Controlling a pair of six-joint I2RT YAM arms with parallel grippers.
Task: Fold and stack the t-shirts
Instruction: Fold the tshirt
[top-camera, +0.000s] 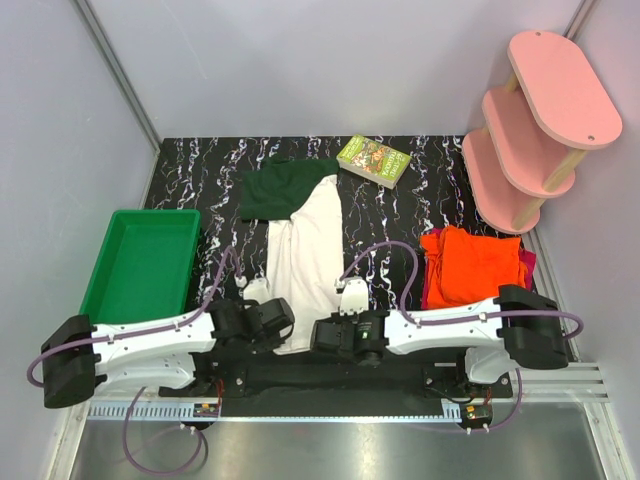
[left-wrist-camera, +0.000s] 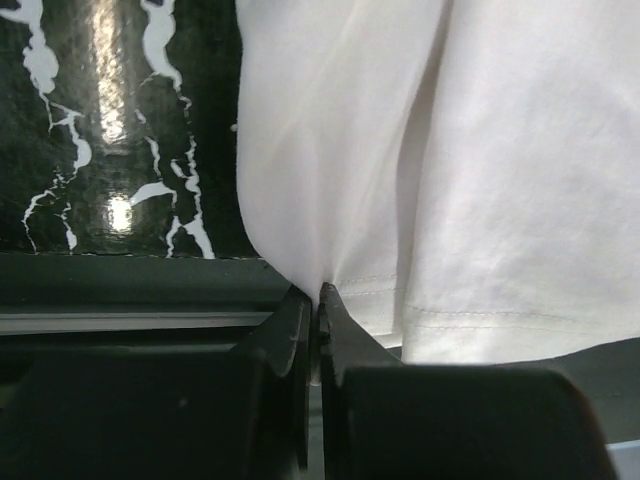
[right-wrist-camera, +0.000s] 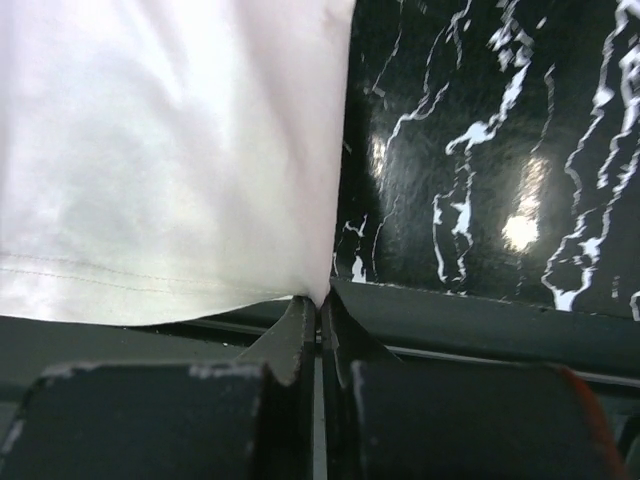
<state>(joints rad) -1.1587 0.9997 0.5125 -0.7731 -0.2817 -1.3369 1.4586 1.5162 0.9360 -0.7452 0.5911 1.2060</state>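
The cream-white t-shirt (top-camera: 305, 250) with dark green sleeves lies folded lengthwise in the middle of the black marbled table, sleeves at the far end. My left gripper (top-camera: 268, 318) is shut on its near left hem corner; in the left wrist view (left-wrist-camera: 318, 300) the white cloth (left-wrist-camera: 450, 180) runs into the pinched jaws. My right gripper (top-camera: 335, 330) is shut on the near right hem corner, which the right wrist view (right-wrist-camera: 318, 305) shows with the cloth (right-wrist-camera: 170, 150) above. An orange t-shirt (top-camera: 475, 262) lies folded on a magenta-red one (top-camera: 527, 262) at the right.
A green plastic tray (top-camera: 142, 265) stands at the left. A small green illustrated book (top-camera: 374, 160) lies at the far middle. A pink three-tier shelf (top-camera: 535, 120) stands at the far right corner. Grey walls close in the table on three sides.
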